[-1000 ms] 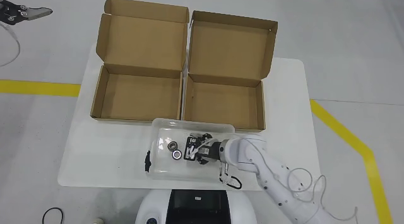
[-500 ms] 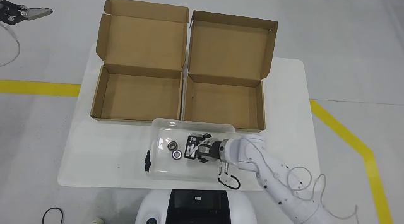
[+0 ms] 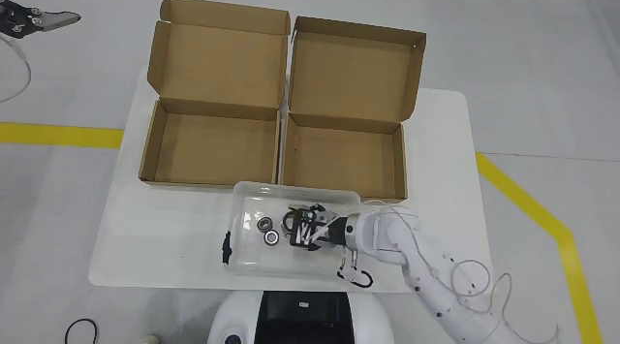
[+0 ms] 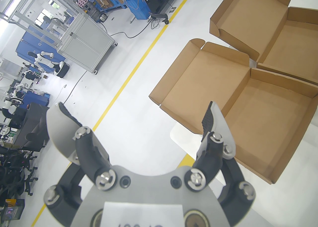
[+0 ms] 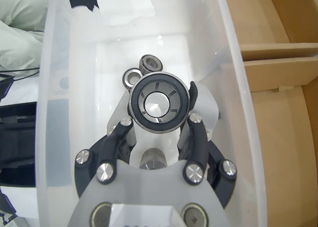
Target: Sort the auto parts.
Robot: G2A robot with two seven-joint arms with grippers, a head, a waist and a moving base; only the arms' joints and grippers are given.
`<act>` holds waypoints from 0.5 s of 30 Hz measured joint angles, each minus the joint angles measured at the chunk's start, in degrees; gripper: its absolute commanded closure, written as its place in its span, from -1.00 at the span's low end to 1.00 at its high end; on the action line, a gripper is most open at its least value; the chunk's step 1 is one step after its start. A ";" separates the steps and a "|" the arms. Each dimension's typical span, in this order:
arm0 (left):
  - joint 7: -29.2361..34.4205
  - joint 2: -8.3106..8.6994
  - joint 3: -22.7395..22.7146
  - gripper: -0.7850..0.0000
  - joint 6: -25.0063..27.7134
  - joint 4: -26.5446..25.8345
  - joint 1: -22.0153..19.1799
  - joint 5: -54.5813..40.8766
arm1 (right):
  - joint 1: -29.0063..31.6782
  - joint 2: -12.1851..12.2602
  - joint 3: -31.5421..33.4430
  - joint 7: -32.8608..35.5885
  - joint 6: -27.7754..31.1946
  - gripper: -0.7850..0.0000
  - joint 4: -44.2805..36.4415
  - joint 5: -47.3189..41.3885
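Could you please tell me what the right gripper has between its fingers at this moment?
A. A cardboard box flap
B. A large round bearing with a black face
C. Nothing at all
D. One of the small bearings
B: in the right wrist view the right gripper is shut on the large bearing within the clear bin, while two small bearings lie loose beyond it.

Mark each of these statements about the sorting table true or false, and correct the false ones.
1. The right gripper is shut on a large bearing. True.
2. Both cardboard boxes hold parts. False: both are empty.
3. Two smaller bearings lie in the clear bin. True.
4. The left gripper is shut. False: it is open and holds nothing.
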State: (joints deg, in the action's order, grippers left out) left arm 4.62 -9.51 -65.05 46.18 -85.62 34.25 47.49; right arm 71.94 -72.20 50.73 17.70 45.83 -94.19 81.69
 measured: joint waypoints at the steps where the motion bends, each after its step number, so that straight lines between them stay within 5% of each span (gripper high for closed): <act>1: 0.00 0.00 0.00 -1.00 0.00 0.00 0.00 0.00 | 0.16 0.14 0.37 -1.44 0.21 1.00 -0.14 0.25; 11: 0.00 0.00 0.00 -1.00 0.00 0.00 0.00 0.00 | 1.35 1.28 3.24 -19.43 4.25 1.00 -0.59 -0.16; 15: 0.00 0.00 0.00 -1.00 0.00 0.00 0.00 0.00 | 0.67 1.42 3.33 -21.48 4.82 1.00 -1.09 -0.21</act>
State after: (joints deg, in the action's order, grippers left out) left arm 4.62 -9.51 -65.05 46.18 -85.62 34.25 47.49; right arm 72.61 -70.78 54.06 -3.78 50.65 -95.28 81.48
